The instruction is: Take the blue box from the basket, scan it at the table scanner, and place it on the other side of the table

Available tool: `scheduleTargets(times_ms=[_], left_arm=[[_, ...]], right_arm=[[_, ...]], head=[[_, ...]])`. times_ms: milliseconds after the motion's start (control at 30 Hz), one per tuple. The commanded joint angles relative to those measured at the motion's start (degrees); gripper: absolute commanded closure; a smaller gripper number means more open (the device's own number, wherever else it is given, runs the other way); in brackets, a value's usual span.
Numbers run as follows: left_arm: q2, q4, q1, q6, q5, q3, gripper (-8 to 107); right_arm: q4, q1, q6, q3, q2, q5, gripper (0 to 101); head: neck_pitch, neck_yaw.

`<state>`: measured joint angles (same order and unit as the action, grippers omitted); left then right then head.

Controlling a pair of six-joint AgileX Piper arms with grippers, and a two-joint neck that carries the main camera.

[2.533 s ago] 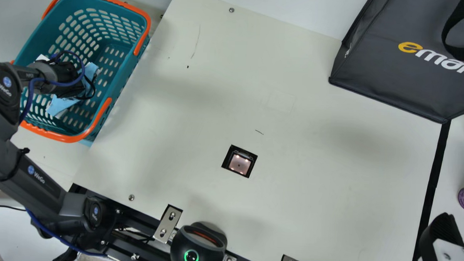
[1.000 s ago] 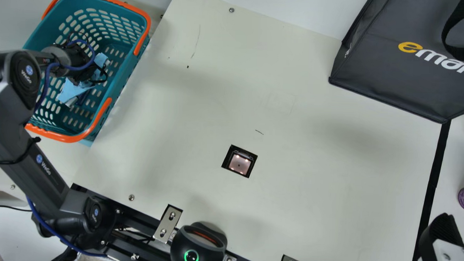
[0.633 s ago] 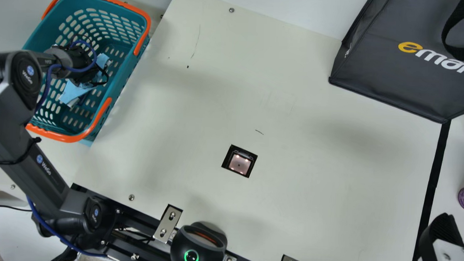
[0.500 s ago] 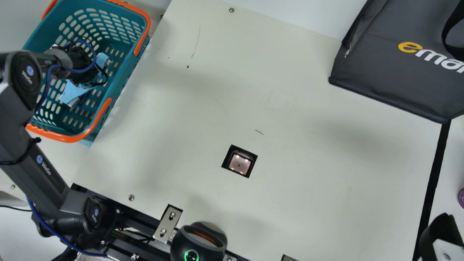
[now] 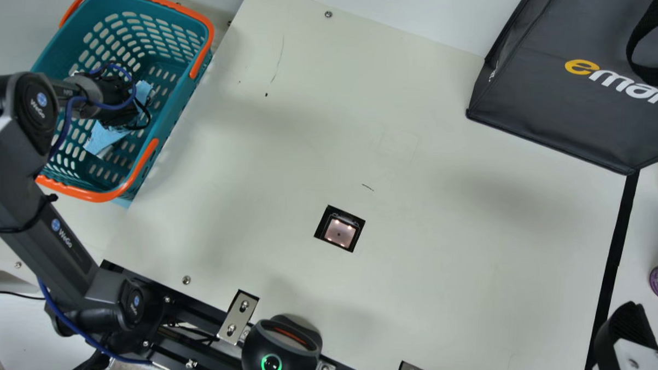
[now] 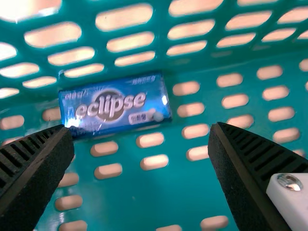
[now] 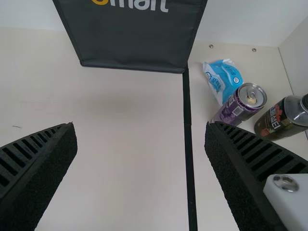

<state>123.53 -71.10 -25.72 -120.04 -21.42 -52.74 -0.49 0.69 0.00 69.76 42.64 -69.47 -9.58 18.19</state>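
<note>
The basket point(image 5: 174, 116) contains the blue box point(image 6: 115, 103), which lies close to its wall. Inside it, the left gripper point(image 5: 110, 98) is spread wide. The right gripper point(image 5: 627, 332) is also spread, above the table point(image 5: 469, 255), where a dark bag point(image 5: 539, 110) stands.

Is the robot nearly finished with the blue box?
No, it looks close to the start. Done: the left hand is down in the basket, open near the blue box. In its grip: nothing, because the box lies loose in the basket. Left to do: pick it up, scan it at the lit scanner, then put it on the table's other side.
</note>
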Motion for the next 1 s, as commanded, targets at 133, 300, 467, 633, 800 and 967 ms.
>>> scheduleTargets(times_ms=[133, 300, 467, 633, 800, 967], left_arm=[[-0.4, 1.0, -0.6, 1.7, 0.5, 0.2, 9], [-1.1, 1.7, -1.0, 3.2, 0.8, 0.2, 9], [-2.9, 2.6, -1.0, 5.3, 1.6, 0.8, 9], [-5.6, 5.1, -1.0, 9.4, 2.4, 1.5, 9], [-8.5, 9.6, -1.3, 15.3, 2.9, 1.8, 9], [-11.0, 16.2, -1.8, 23.3, 3.1, 1.6, 9]], right_arm=[[0.0, 0.0, 0.0, 0.0, 0.0, 0.0, 6], [0.0, 0.0, 0.0, 0.0, 0.0, 0.0, 6], [0.0, 0.0, 0.0, 0.0, 0.0, 0.0, 6], [0.0, 0.0, 0.0, 0.0, 0.0, 0.0, 6], [0.0, 0.0, 0.0, 0.0, 0.0, 0.0, 6], [0.0, 0.0, 0.0, 0.0, 0.0, 0.0, 6]], head=[[1.7, 0.2], [1.7, 0.2], [1.7, 0.2], [1.7, 0.2], [1.7, 0.2], [1.7, 0.2]])
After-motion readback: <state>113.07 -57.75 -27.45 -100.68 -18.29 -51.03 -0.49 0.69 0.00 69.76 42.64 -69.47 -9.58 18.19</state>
